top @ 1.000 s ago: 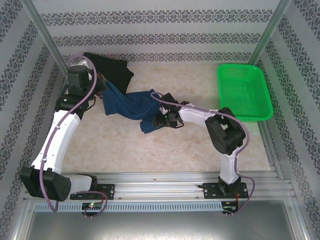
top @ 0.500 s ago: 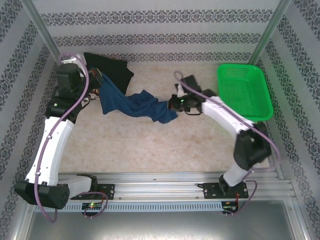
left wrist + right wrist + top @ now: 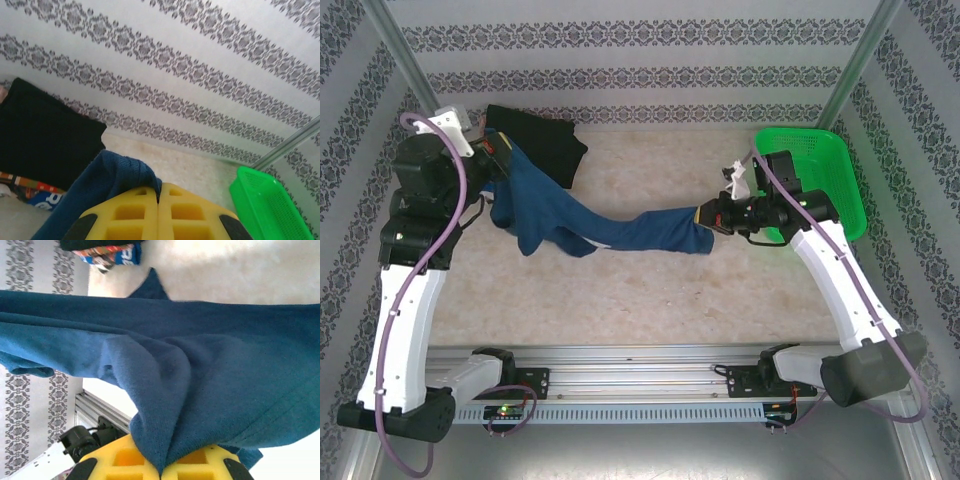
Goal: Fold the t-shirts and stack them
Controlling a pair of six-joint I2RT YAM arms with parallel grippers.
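Spreading-out step, most likely. Navy blue t-shirt (image 3: 610,225) pulled long between left end effector (image 3: 504,163) and right end effector (image 3: 706,215), pinched tight at each end. Next, probably: lay flat on the surface (image 3: 650,295) below, smooth, then fold.

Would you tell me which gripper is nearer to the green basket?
Right. The right gripper, shut on the blue t-shirt, sits just left of the green basket; the left gripper is across the table by the black t-shirt.
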